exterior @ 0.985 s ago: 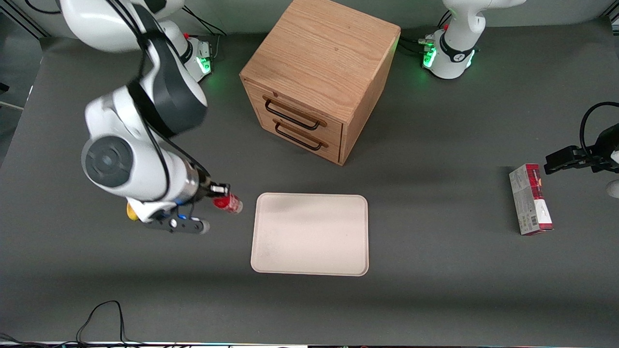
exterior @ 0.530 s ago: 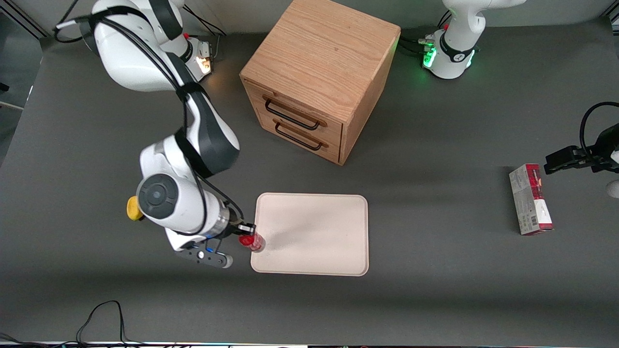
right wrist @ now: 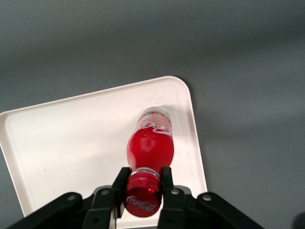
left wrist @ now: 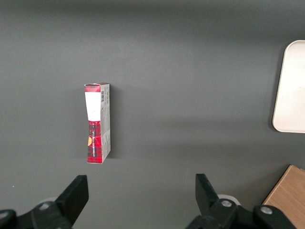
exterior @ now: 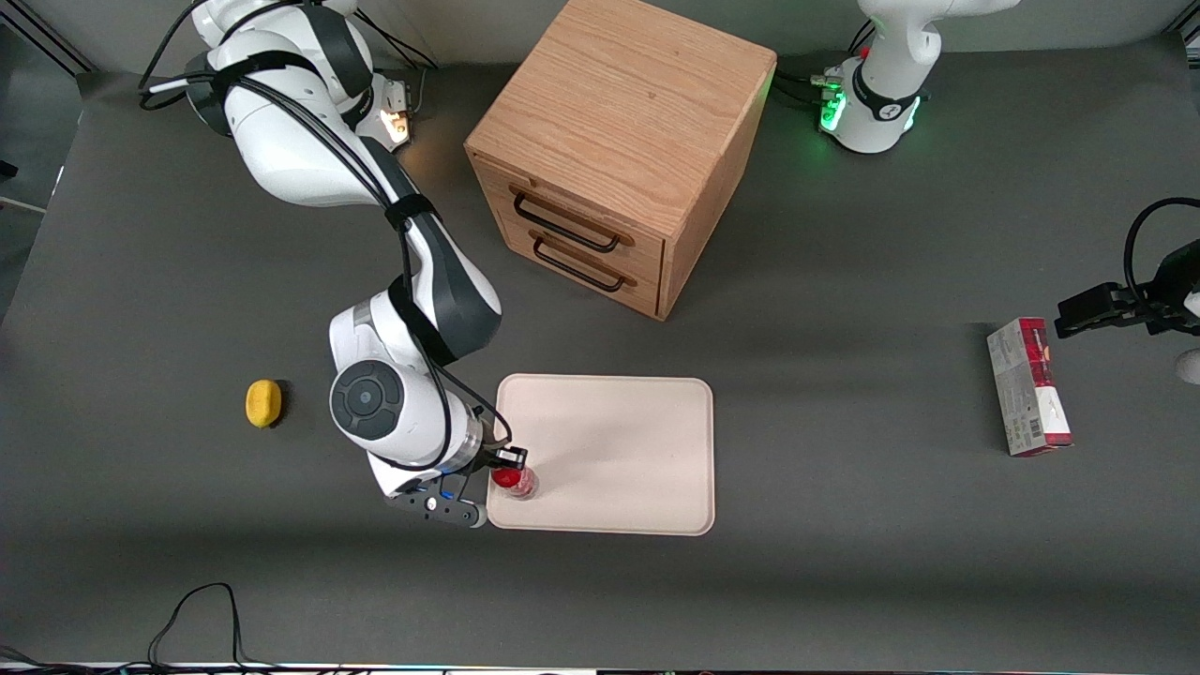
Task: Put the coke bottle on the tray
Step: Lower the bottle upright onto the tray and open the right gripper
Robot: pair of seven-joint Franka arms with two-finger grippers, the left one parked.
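The gripper (exterior: 509, 461) sits low and a little left of centre in the front frame, its two fingers (right wrist: 120, 180) pinched tight around the red cap of the coke bottle (exterior: 515, 479). The bottle stands over the tray's (exterior: 619, 450) corner nearest the front camera at the working arm's end, its clear base toward the tray floor; whether it actually touches I can't tell. On the dark bench (exterior: 844, 562), a wooden drawer cabinet (exterior: 619, 150) stands farther from the camera than the tray, a small yellow object (exterior: 263, 403) lies toward the working arm's end, and a red-and-grey carton (exterior: 1028, 386) lies toward the parked arm's end.
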